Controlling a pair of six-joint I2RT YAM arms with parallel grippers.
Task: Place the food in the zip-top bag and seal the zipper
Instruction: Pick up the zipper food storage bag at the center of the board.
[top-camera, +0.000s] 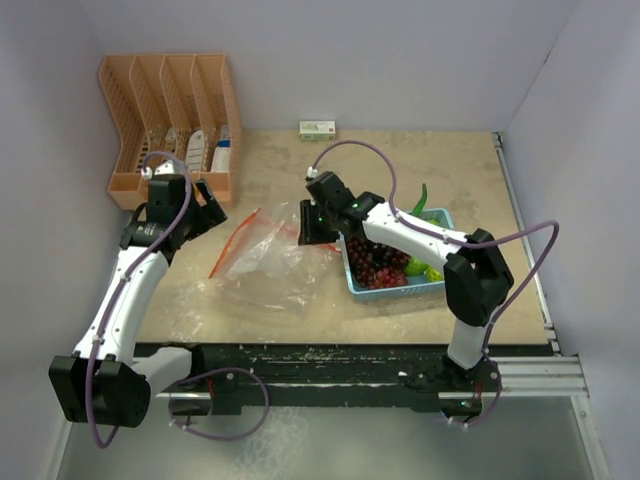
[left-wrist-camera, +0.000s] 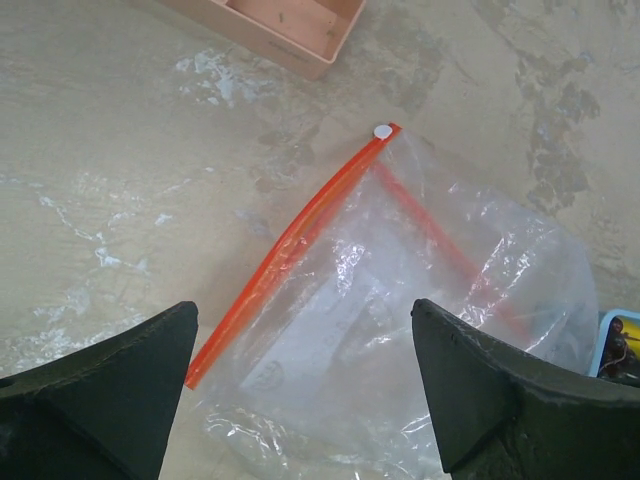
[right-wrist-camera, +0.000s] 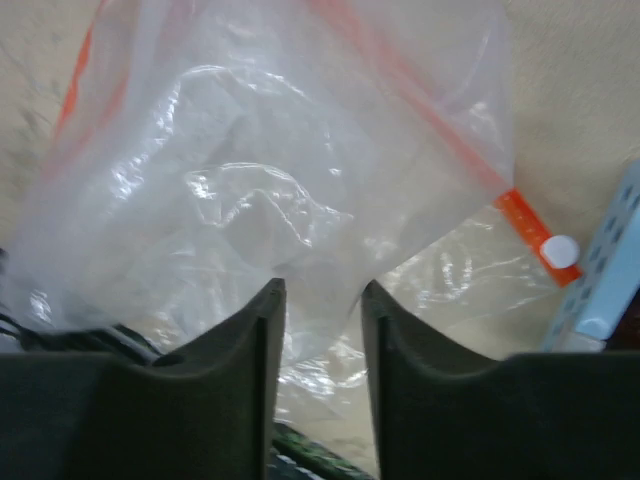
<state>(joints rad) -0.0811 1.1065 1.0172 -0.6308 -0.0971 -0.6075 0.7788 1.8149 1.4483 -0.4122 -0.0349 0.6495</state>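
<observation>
Left jaws stand wide apart over the zipper (left-wrist-camera: 290, 252); right jaws sit close around zip-top bag (right-wrist-camera: 260, 180) film, grip unclear. Bag-opening seems underway beside the food (top-camera: 378, 262) in its basket (top-camera: 400, 291); next needs one lip pinched and lifted.

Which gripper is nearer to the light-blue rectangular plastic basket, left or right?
Right. The right gripper is just beside the light-blue basket, at the clear plastic bag; the left gripper is on the bag's other side.

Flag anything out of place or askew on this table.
The long green pepper pokes out over the far rim of the light-blue rectangular basket. The clear crinkly plastic bag lies crumpled, its orange-red zipper strip slanted. Nothing looks spilled.
</observation>
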